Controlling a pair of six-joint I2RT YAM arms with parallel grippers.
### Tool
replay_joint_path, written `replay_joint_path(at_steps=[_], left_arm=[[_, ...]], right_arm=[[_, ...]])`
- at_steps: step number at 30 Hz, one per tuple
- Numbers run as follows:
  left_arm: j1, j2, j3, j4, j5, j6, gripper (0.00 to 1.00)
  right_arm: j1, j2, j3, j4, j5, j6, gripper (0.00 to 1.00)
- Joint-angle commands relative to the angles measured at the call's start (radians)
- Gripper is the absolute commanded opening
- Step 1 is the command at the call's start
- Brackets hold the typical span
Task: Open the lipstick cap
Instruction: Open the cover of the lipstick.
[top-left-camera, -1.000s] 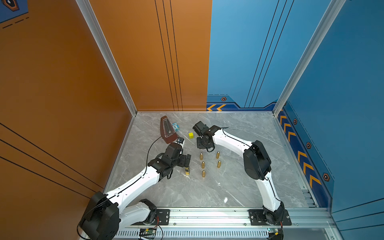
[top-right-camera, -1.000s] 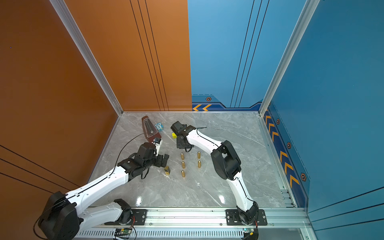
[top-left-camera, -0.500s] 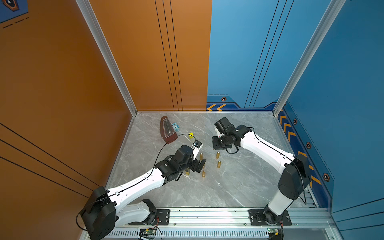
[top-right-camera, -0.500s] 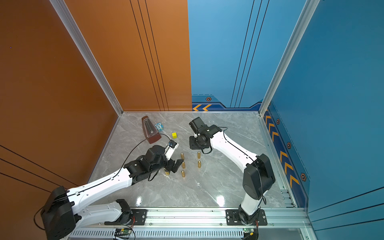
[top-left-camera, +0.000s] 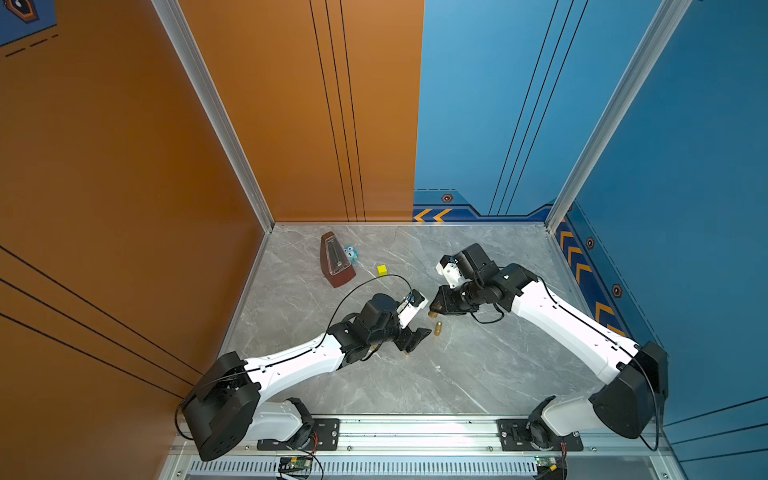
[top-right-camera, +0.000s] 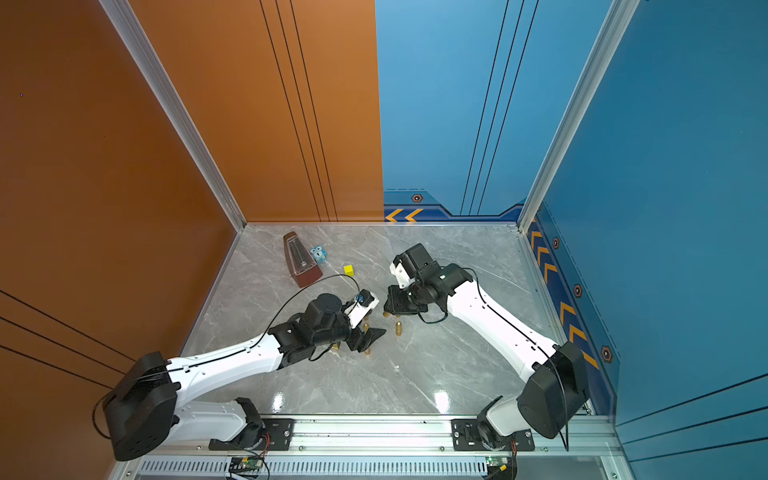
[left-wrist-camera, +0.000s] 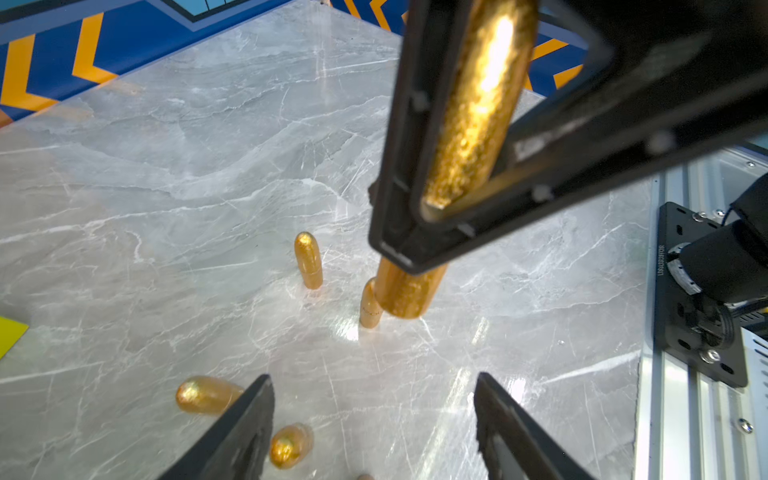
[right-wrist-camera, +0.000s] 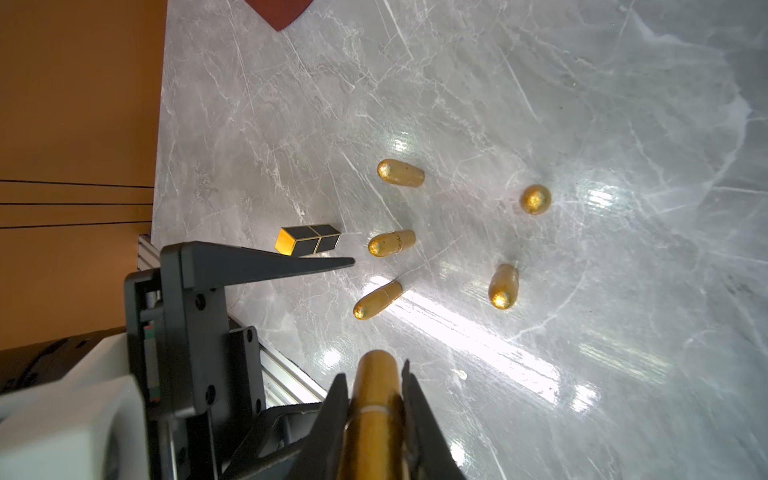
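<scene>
Grey veined marble makes up the table (top-left-camera: 465, 374), glossy enough to throw back the lamps and boxed in by flat orange and blue walls (top-left-camera: 291, 124). We see the lipstick (left-wrist-camera: 473, 116), a bullet-shaped tube in gritty gold glitter, up off the table and pinched across its body by the right gripper (right-wrist-camera: 374, 388). That gripper's thin black wedge fingers (right-wrist-camera: 330, 415) press on the tube's sides, a fine seam crosses the tube between them, and a short blunt end sticks out past the tips. The left gripper (left-wrist-camera: 374, 378) is spread and empty just short of that end. We judge the cap not yet off. What worries us is that the free stub is short and round, so the left jaws may catch only its edge and slide off. They could also close off-axis and lever the tube out of the right grip. Since the seam lies between the right fingers, they may be clamping both halves, and then a pull would only drag the whole tube. Below stand the spares (right-wrist-camera: 401, 172), five like tubes on narrow bases, close together on slick stone. A dropped tube or a low left finger (left-wrist-camera: 245, 419) would likely topple them. A square black case (right-wrist-camera: 309, 245) with gold edges sits beside them. A brown metronome (top-left-camera: 336, 262) and a yellow cube (top-left-camera: 382, 270) are well apart, out of harm.
</scene>
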Motion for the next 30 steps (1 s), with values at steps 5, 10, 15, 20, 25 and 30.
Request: replay_joint_path(at_steps=[5,10,15,20,25,30], left_arm=[[-0.004,0.047,0.048,0.124,0.095,0.011,0.53],[-0.006,0.064,0.048,0.157,0.128,0.005,0.41],[-0.005,0.06,0.038,0.182,0.132,-0.008,0.27],[-0.005,0.058,0.035,0.187,0.122,-0.016,0.13],[-0.005,0.054,0.028,0.187,0.115,-0.016,0.0],[-0.005,0.043,0.015,0.185,0.098,-0.015,0.0]], right_arm=[[-0.006,-0.03,-0.037,0.034,-0.063,0.019,0.15],[-0.007,-0.036,-0.059,0.066,-0.079,0.038,0.15],[-0.013,-0.04,-0.07,0.077,-0.086,0.046,0.15],[-0.024,-0.044,-0.079,0.093,-0.093,0.054,0.15],[-0.025,-0.058,-0.087,0.119,-0.106,0.063,0.15],[-0.027,-0.085,-0.082,0.134,-0.088,0.061,0.24]])
